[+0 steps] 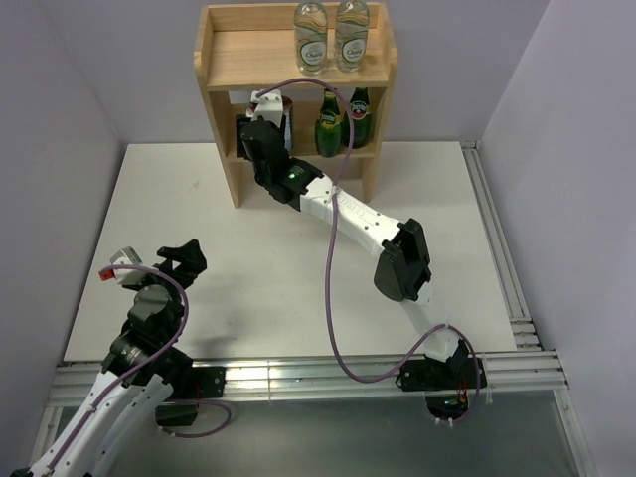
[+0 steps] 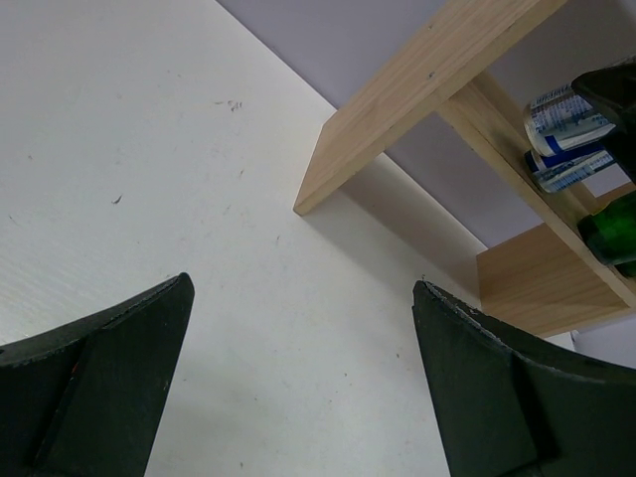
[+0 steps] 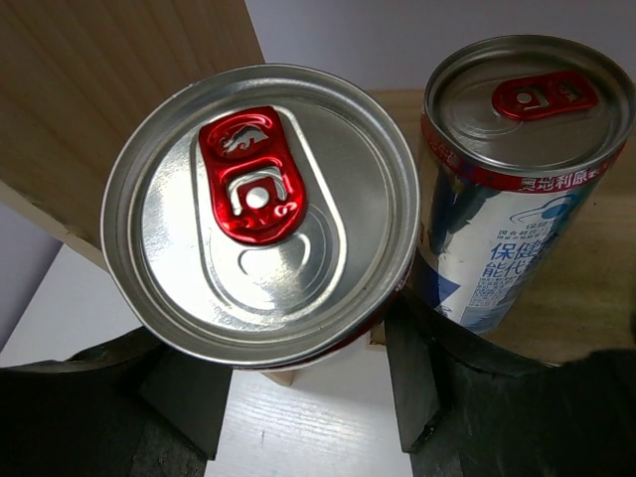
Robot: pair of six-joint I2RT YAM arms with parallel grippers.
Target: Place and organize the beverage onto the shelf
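While the right gripper point(image 3: 293, 388) has its dark fingers point(image 3: 422, 383) pinched on the body of a slim silver can point(image 3: 263, 214), the wrist view looks straight down on the can's lid and red tab, so its long axis stands upright. Just right of it, close but seemingly apart, a second can point(image 3: 517, 179) with blue-and-red print stands on the middle board point(image 3: 586, 268) of the pine shelf point(image 1: 221, 119). The shelf's left side panel point(image 3: 119, 79) rises on the other side, so the held can sits in the gap between panel and neighbour. Under it a strip of white table point(image 3: 298, 437) and the board's near edge show, which suggests it hangs at the front lip rather than fully over the wood. The coming move likely calls for a short push toward the far side, then a straight lowering, without knocking the neighbour. Farther right on that tier stand two green glass bottles point(image 1: 329, 121), and two water bottles point(image 1: 311, 38) stand on the top board. The left gripper point(image 1: 179, 260) is well apart over the near left of the table, fingers spread around nothing.
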